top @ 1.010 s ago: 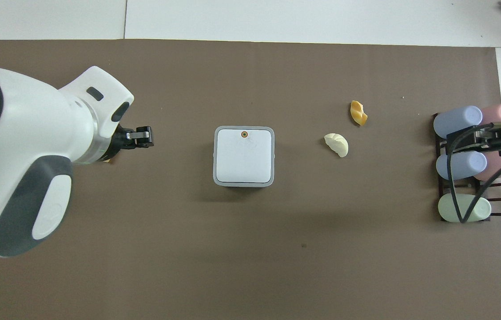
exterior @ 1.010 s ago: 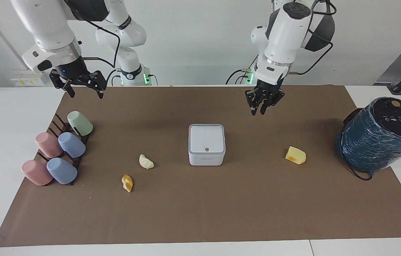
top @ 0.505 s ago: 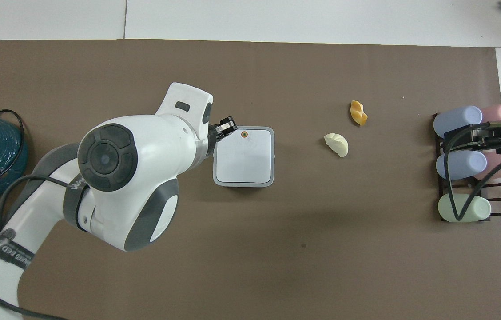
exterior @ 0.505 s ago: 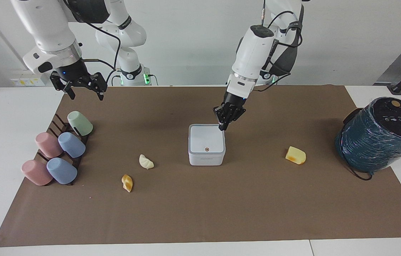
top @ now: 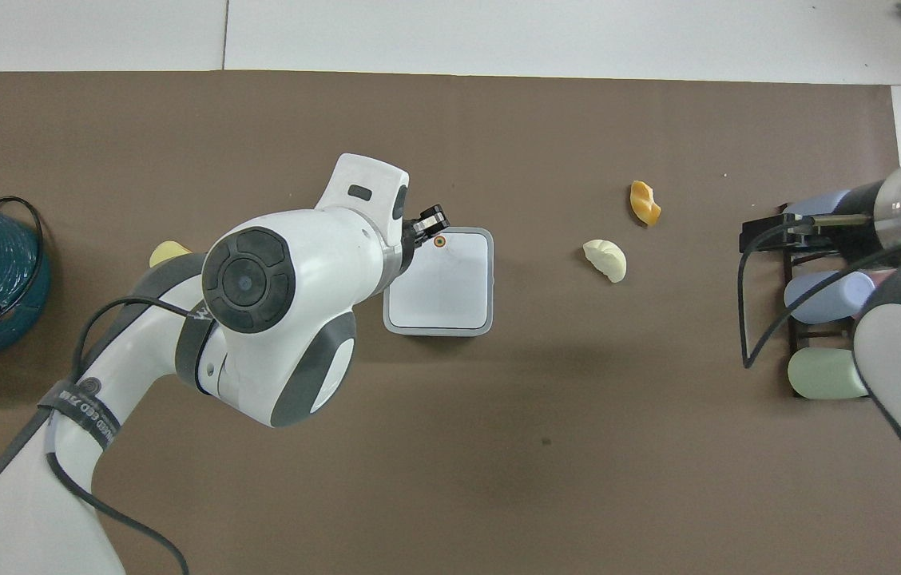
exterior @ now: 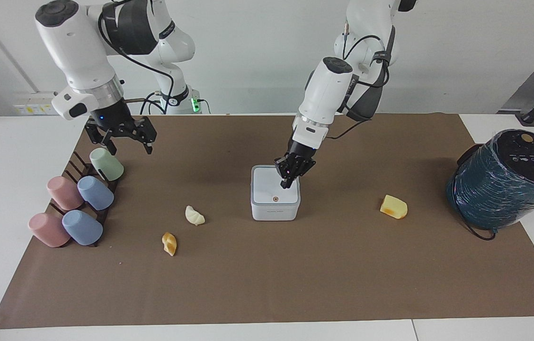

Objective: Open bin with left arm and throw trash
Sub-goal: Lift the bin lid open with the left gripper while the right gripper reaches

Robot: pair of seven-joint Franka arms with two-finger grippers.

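1. We note the bin [exterior: 275,199] near the middle of the tabletop [exterior: 267,284], on the brown mat [exterior: 295,265]; its lid is down, with the small round button [exterior: 275,199] on the side of the lid farther from the robots.
2. The left end effector [exterior: 286,183] is over the bin's lid, its fingertips pinched together with nothing between them, pointing down just above the lid near the button. From overhead its tip [top: 432,221] sits right beside the button [top: 439,240]; we cannot tell whether it touches.
3. The right end effector [exterior: 125,143] hangs with its fingers spread wide and empty, over the mat corner at the right arm's end, high up near the cup rack.
4. Trash, all lying on the mat: the pale cream wedge [exterior: 194,215] beside the bin toward the right arm's end; the orange-tan twisted bit [exterior: 169,244] near it, farther from the robots; the yellow-orange chunk [exterior: 394,207] toward the left arm's end.
5. Pastel cups [exterior: 77,203] lie on a dark rack [exterior: 82,166] at the right arm's edge of the mat.
6. A dark teal wrapped cylinder [exterior: 506,182] stands at the left arm's edge of the tabletop.
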